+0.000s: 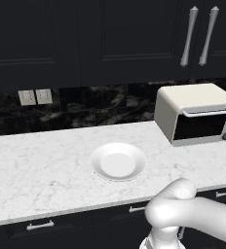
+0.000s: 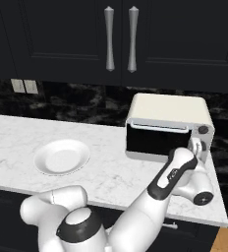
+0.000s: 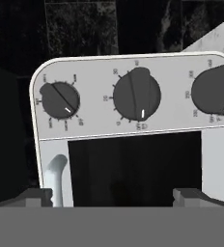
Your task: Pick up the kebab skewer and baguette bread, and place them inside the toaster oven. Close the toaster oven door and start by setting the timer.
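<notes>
There is one toaster oven (image 1: pixel 193 112) on the white counter (image 1: pixel 37 165). Its door (image 1: pixel 200 124) is shut, with one silver handle (image 1: pixel 206 113) along the top. The oven has three dark knobs (image 3: pixel 136 95) in a row. One white plate (image 1: pixel 118 161) sits on the counter to the left of the oven, well apart from it. Two long handles (image 2: pixel 120 38) hang on the dark cupboards above the oven. The arm bends up from below the counter and points its gripper (image 3: pixel 113 197) at the knobs. The gripper is wide open and holds nothing.
</notes>
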Controlling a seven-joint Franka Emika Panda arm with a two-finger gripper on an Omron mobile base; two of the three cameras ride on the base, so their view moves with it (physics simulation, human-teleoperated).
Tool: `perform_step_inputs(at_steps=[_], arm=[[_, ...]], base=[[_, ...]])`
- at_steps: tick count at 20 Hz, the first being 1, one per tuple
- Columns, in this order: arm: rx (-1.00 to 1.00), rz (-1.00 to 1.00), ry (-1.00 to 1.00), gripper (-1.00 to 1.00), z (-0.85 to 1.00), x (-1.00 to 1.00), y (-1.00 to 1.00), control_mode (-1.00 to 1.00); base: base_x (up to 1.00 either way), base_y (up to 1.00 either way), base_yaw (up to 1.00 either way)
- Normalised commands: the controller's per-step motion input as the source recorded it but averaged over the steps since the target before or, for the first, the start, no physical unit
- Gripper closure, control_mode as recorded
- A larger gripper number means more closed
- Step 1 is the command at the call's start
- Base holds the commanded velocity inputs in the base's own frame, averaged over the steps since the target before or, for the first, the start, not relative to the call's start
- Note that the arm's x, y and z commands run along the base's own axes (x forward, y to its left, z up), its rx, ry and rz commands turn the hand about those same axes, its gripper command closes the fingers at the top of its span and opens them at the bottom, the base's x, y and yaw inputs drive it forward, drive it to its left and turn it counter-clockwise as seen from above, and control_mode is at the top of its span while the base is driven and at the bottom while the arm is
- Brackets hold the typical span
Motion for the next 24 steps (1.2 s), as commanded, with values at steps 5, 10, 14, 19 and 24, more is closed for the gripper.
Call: perform_step_inputs(at_steps=[5,10,14,19,24], arm=[[0.03,0.00,-0.16,-1.00,0.00,0.07,-0.19,-1.00],[0.00,-0.05,-0.05,-1.00,-0.04,0.12,-0.12,-1.00],[0.00,-0.07,0.00,-1.00,-0.01,0.16,-0.13,-1.00],[0.00,-0.07,0.00,-1.00,0.00,0.13,-0.12,-1.00],[0.00,-0.05,0.00,-1.00,-0.07,0.02,-0.03,-1.00]], base=[[0.00,0.00,0.00],[0.00,0.00,0.00],[0.00,0.00,0.00],[0.00,0.00,0.00],[0.00,0.00,0.00]])
